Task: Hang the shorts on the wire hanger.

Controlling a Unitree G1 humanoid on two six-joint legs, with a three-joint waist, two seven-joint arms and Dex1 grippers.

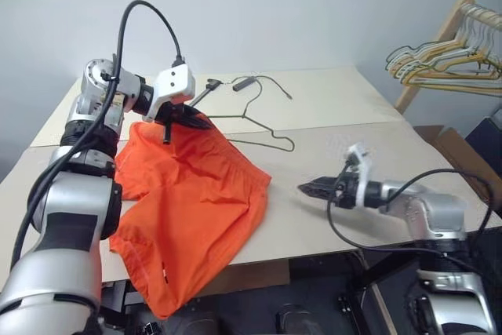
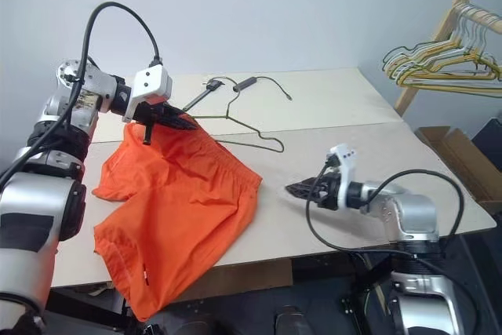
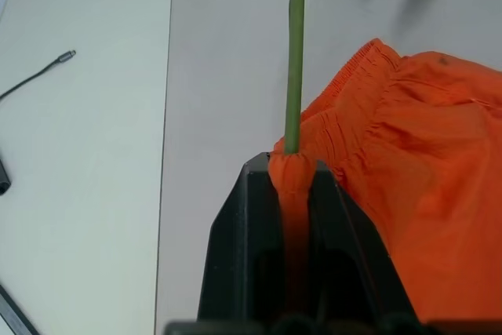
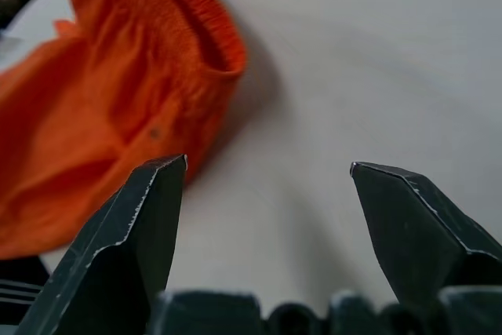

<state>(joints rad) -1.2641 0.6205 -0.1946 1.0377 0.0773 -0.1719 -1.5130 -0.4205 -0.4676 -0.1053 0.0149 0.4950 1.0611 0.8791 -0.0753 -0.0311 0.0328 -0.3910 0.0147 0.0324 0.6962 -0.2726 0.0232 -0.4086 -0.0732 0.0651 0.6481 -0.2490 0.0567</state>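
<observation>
- Bright orange thin fabric shorts (image 1: 188, 209) drape over the pale surface (image 1: 329, 154) edge.
- Left gripper (image 3: 292, 164) jaws clench waistband and thin grey-olive wire hanger (image 1: 263, 127).
- Right gripper (image 4: 267, 174) jaws gape empty.

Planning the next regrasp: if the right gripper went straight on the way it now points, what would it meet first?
Probably the shorts: the open right gripper points across bare table toward their waistband edge, though depth is uncertain.
</observation>
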